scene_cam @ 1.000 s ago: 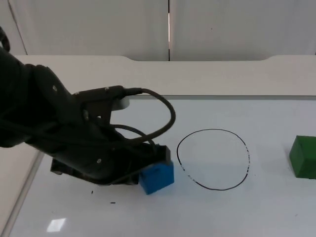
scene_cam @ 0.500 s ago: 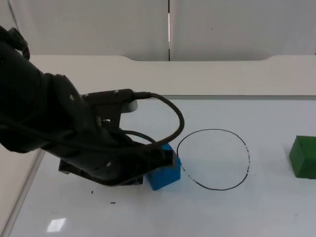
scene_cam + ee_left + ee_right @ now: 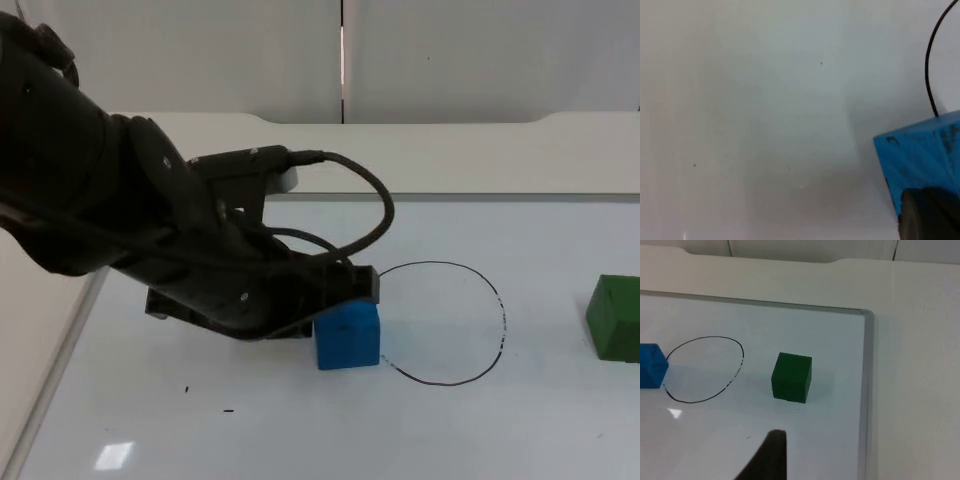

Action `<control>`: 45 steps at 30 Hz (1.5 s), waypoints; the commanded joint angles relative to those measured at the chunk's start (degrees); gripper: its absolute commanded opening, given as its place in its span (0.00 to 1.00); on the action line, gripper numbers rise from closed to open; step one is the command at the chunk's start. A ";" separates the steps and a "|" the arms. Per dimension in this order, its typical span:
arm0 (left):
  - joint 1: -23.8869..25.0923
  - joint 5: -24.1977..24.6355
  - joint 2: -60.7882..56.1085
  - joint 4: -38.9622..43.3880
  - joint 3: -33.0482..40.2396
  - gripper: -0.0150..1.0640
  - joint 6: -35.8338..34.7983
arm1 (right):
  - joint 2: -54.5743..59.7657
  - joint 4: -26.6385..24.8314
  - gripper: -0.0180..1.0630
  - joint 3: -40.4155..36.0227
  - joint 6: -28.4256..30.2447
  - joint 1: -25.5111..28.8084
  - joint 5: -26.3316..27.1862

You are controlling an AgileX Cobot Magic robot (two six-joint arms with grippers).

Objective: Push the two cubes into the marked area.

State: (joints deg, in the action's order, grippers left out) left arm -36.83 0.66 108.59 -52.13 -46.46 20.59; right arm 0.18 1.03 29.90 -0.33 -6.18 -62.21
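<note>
On the left of the table, the left gripper (image 3: 345, 290) is low on the whiteboard (image 3: 250, 420), pressed against the blue cube (image 3: 348, 336) from the side away from the marked area. Its fingers are closed (though the arm's own bulk hides them from above), and it does not look to be clasping the cube, only shoving it. In the left wrist view a black fingertip (image 3: 925, 215) sits against the blue cube (image 3: 922, 160).

The blue cube now stands just at the left edge of the black circle (image 3: 432, 322), touching or slightly overlapping the line, not yet inside. The main risk, as I judge it, is an off-centre push: contact is near one corner, so the cube may spin and slide past the ring instead of into it. A push carried too far could also send it out the far side.

Well to the right, the green cube (image 3: 614, 317) sits apart from the circle, untouched; the right wrist view shows it (image 3: 791, 376) near the whiteboard's framed edge, with the right arm waiting above, its finger state unclear.

No brand, label or readable writing appears anywhere; only the hand-drawn ring and a few small pen flecks.
</note>
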 commanded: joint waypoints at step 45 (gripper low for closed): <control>-1.49 2.99 5.19 3.50 -7.71 0.01 0.13 | -0.18 0.13 0.99 -0.36 0.00 0.27 0.46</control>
State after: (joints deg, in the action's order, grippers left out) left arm -37.97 3.75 113.74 -49.34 -53.76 20.70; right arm 0.18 1.03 29.90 -0.33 -6.18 -62.21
